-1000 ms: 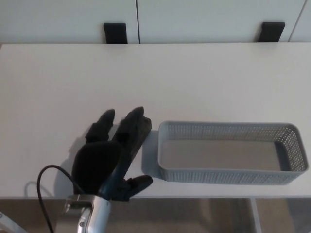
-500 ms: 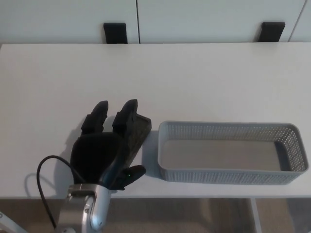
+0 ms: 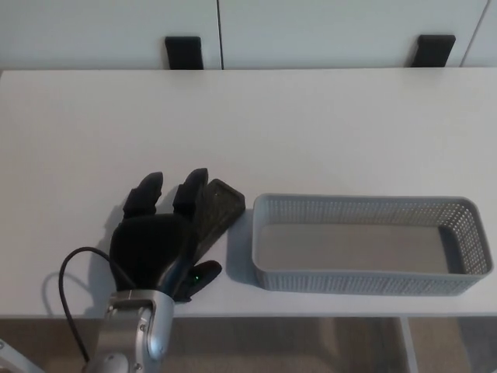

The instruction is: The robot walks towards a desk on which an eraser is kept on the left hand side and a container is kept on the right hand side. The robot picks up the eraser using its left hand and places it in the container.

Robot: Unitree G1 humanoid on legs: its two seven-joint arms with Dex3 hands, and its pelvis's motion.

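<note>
While the left hand (image 3: 159, 237) lies low over the white table (image 3: 311, 124), its two fingers (image 3: 190, 190) point away from the robot and the right one is at the left edge of the dark eraser (image 3: 216, 210). The thumb (image 3: 198, 276) sits near the front edge, well apart from the fingers, so the hand is spread and not yet closed on the eraser. I judge this placing is meant to bring the eraser between fingers and thumb before closing. The eraser lies flat on the table, just beside the left end of the grey container (image 3: 365, 276), which holds nothing. Compared with one second before, the hand has moved a little to the left and the thumb has drawn in nearer to the palm; more of the eraser now shows. The right hand is not visible.
</note>
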